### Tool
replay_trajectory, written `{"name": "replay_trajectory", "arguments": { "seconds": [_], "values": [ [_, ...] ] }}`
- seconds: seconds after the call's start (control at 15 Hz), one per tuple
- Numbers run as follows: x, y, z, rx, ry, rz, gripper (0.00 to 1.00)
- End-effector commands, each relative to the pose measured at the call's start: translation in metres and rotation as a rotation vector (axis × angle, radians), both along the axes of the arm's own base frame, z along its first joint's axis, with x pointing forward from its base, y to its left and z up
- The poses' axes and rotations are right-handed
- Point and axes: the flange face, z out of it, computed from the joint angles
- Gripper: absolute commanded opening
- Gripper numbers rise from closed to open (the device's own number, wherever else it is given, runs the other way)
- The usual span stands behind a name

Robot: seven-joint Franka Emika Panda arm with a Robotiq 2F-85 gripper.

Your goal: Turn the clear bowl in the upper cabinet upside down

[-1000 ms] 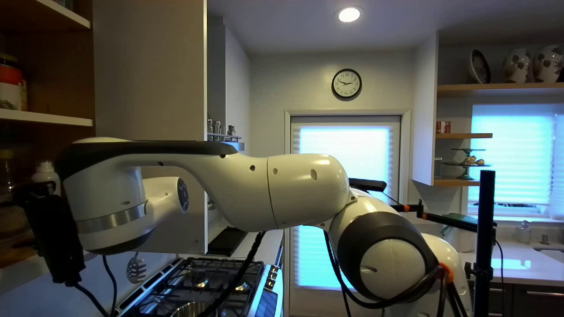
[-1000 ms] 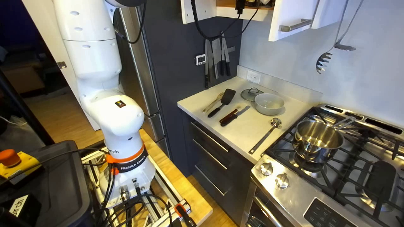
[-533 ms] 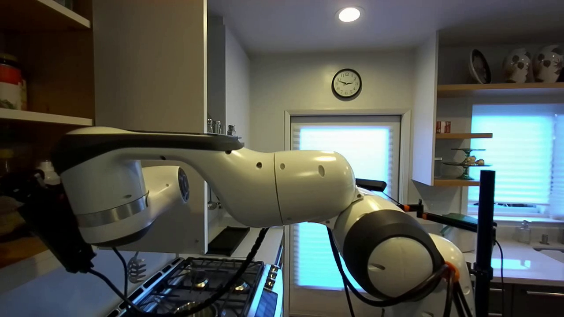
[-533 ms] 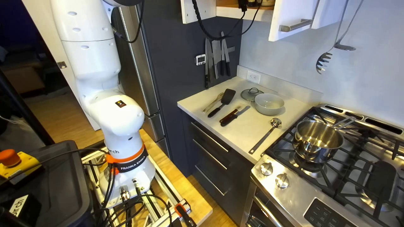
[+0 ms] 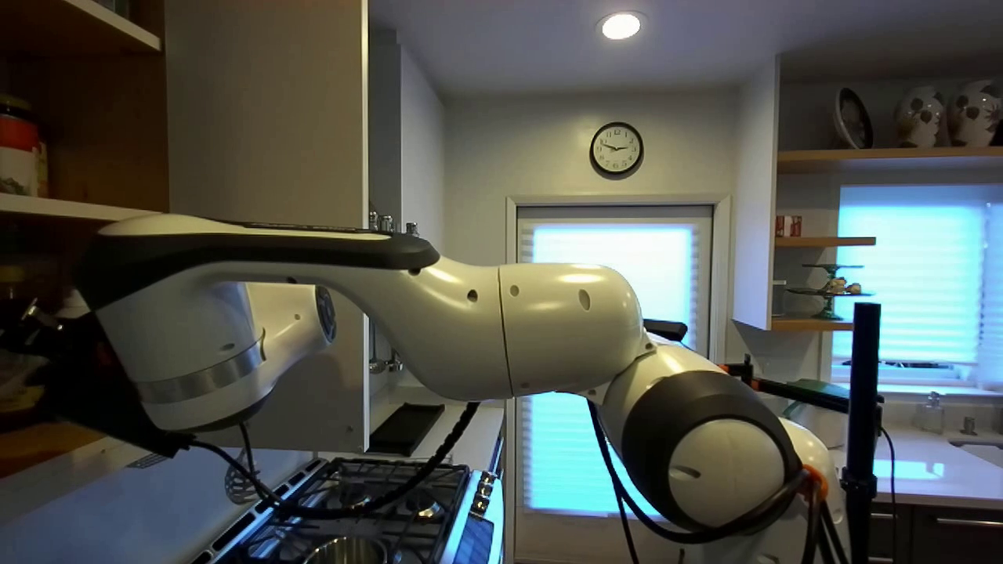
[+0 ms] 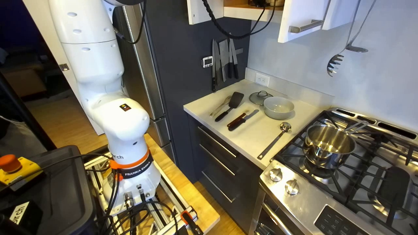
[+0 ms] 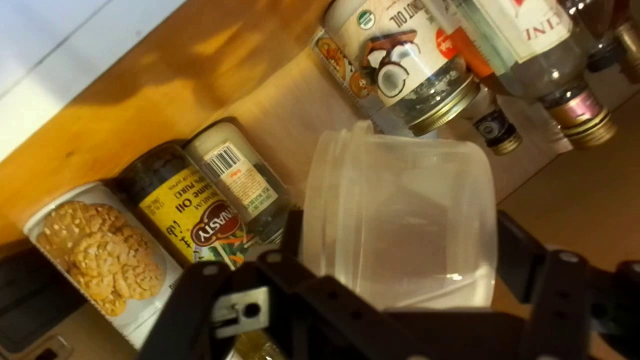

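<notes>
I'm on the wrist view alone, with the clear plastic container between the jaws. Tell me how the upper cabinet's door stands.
Observer: Open. In both exterior views the pale door is swung out from the upper cabinet.
Operator: I mean to turn the clear plastic container over. Report how the robot's black cable hangs.
Observer: It sags in a loop; in an exterior view that loop hangs below the white arm.
Operator: Now check the stove for cookware.
Observer: A steel saucepan stands on it, with no lid on.
</notes>
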Motion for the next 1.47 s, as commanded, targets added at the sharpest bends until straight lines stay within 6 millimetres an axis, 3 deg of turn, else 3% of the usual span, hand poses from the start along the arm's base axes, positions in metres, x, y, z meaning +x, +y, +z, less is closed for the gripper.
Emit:
{"name": "replay_trajectory", "arguments": {
  "seconds": [0.0,0.07,0.13,0.4,0.47,0.87,1.4],
  "values": [
    [-0.008,0.005,0.002,-0.194,-0.025,0.040,0.63],
    [-0.001,0.003,0.002,-0.103,-0.018,0.017,0.63],
    [-0.001,0.004,0.002,-0.115,-0.021,0.020,0.88],
    [0.000,0.004,0.001,-0.113,-0.020,0.020,0.88],
    [-0.001,0.005,0.005,-0.161,-0.033,0.036,0.63],
    [-0.005,0.006,0.018,-0.497,-0.104,0.120,0.63],
    [-0.007,0.011,0.015,-0.902,-0.176,0.227,0.63]
  ]
}}
